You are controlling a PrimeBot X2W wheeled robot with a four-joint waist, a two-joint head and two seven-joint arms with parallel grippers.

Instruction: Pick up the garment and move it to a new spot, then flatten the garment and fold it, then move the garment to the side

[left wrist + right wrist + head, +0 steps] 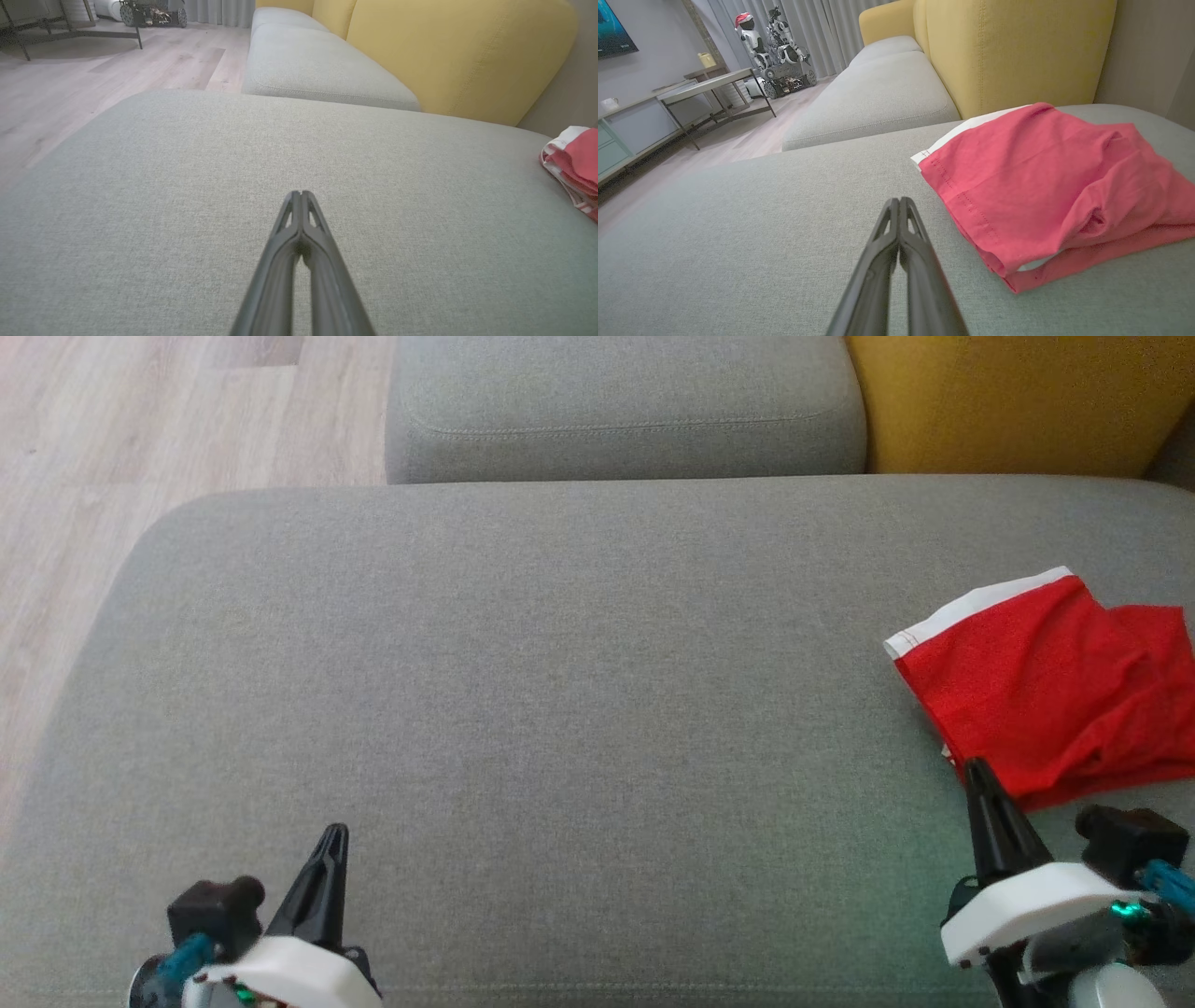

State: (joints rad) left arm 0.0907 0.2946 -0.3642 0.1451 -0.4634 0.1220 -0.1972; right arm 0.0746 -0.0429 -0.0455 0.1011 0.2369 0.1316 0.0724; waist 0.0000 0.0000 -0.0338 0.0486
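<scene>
The garment is red with a white band, lying loosely folded at the right side of the grey sofa seat. It also appears in the right wrist view as the garment and at the far right edge of the left wrist view as the garment. My right gripper is shut and empty, its tip just at the garment's near edge; in its own view the right gripper points at bare cushion left of the cloth. My left gripper is shut and empty over the seat's near left, far from the garment, as is the left gripper.
A second grey cushion adjoins the seat's far side, with a yellow backrest to its right. Wooden floor lies beyond the seat's left edge. A metal-legged table and a parked robot stand further off.
</scene>
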